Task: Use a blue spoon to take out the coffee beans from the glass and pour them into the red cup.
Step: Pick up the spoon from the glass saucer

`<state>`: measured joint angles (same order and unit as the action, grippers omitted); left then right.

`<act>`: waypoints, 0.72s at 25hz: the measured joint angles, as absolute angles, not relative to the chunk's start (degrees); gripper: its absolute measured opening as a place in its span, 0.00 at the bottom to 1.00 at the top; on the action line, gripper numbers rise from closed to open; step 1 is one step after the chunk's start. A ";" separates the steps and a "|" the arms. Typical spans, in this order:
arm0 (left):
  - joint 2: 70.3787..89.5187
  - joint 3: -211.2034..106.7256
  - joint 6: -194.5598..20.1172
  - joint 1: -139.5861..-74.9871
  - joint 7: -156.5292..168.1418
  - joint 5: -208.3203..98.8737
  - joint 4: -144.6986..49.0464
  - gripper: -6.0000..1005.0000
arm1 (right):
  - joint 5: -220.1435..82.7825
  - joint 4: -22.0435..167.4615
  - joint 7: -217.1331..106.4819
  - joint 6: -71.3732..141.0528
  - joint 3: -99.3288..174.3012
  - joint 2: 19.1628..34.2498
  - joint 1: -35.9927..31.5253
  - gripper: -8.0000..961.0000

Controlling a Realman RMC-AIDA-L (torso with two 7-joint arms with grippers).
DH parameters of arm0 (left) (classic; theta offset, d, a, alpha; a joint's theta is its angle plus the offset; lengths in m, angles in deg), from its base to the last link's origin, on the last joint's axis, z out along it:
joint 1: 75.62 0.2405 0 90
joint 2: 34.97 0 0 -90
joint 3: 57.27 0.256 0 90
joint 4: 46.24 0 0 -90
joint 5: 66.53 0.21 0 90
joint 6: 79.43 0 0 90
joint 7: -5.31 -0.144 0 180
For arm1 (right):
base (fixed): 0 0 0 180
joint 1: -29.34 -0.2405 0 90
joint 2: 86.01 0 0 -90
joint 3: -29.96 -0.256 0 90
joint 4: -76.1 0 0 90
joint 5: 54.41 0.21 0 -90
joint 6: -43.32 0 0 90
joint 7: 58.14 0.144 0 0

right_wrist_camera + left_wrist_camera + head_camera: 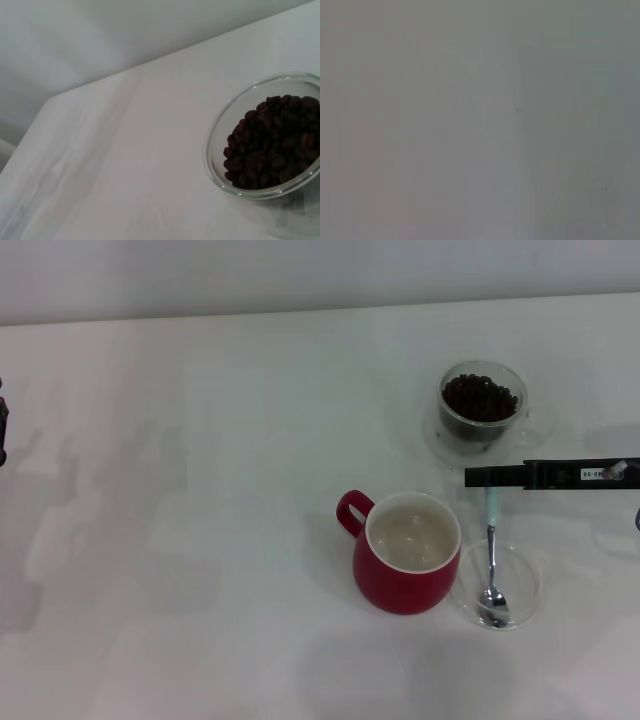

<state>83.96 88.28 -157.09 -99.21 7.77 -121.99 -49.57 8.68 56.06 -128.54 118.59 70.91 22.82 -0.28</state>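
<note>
Nearest to you, the blue spoon (492,570) lies in a flat clear dish (525,590), just right of the red cup (407,552). The right gripper (500,476) hangs over the spoon's handle; if its fingers are spread, you cannot tell. Farther back stands the glass (481,406) with the coffee beans (272,142).

I am seeing very little of my robot from the head camera. The right gripper (500,476) is showing as a thin, flat black bar, straight-edged, and it is carrying a small white label with dark print I cannot read. At the other edge, a dark sliver of the left arm (3,430) is peeking in, too little to make out detail.
</note>
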 joint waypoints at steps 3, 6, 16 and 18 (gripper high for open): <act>83.95 88.27 -156.82 -99.48 7.77 -122.00 -49.23 0.39 | 8.60 56.06 -128.50 118.44 71.08 22.88 -0.38 0.50; 83.95 88.27 -156.65 -99.52 7.77 -122.00 -49.13 0.39 | 8.32 56.06 -128.48 118.11 71.12 22.99 -0.38 0.50; 83.94 88.27 -156.57 -99.58 7.77 -122.55 -49.00 0.39 | 7.99 56.06 -128.29 117.49 71.09 23.10 -0.36 0.50; 83.94 88.27 -156.54 -99.61 7.76 -122.55 -48.96 0.39 | 7.98 56.06 -128.28 117.57 71.09 23.10 -0.36 0.50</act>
